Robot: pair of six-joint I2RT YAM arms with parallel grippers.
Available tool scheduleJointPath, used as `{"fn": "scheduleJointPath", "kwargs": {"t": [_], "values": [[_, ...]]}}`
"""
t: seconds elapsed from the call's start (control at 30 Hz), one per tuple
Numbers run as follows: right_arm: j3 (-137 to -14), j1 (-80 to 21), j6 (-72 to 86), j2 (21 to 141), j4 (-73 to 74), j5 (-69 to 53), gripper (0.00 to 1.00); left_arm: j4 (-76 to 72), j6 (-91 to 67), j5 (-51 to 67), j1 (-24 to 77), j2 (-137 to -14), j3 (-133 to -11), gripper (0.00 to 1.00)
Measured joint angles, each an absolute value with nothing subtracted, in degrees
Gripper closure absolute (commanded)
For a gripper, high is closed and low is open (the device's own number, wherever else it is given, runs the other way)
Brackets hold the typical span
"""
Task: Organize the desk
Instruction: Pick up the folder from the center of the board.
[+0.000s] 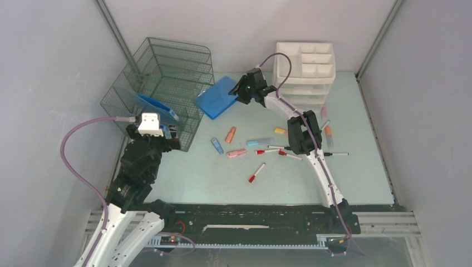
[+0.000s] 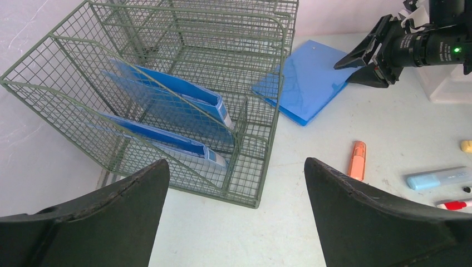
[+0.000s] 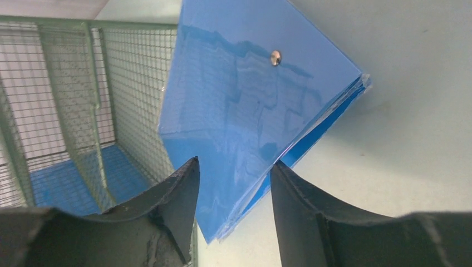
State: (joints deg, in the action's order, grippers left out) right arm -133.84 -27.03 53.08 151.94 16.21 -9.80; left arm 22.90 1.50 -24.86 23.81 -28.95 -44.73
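Observation:
The pale mint-green desk holds scattered stationery. A blue plastic folder lies flat beside the green wire file rack. My right gripper is open at the folder's right corner. In the right wrist view the folder reaches into the gap of the right gripper, with the jaws apart. My left gripper is open and empty, over bare desk by the rack's front corner. In the left wrist view the left gripper faces the rack, the folder and the right gripper.
Two blue folders stand in the rack. A white drawer organizer stands at the back. An orange highlighter, a blue highlighter, a pink one and red-capped markers lie mid-desk. Grey walls close in both sides.

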Motion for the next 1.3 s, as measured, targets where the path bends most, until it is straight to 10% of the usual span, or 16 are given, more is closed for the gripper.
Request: {"fn": "scheduleJointPath", "kwargs": {"t": [0.53, 0.8, 1.13, 1.3], "values": [[-134.63, -26.98, 59.02, 151.96, 11.25, -15.90, 0.85, 22.87, 1.48, -24.86, 23.79, -29.69, -44.73, 0.00], [-136.16, -26.96, 59.29, 153.18, 10.74, -13.96, 0.64, 22.85, 1.48, -24.86, 23.79, -29.80, -44.73, 0.00], [-138.19, -26.09, 59.48, 155.76, 8.97, -12.71, 1.00, 22.35, 1.50, -24.88, 23.70, -30.89, -44.38, 0.00], [-138.15, -25.58, 59.44, 155.85, 8.25, -14.37, 1.00, 22.20, 1.50, -24.86, 23.70, -31.73, -44.29, 0.00]]}}
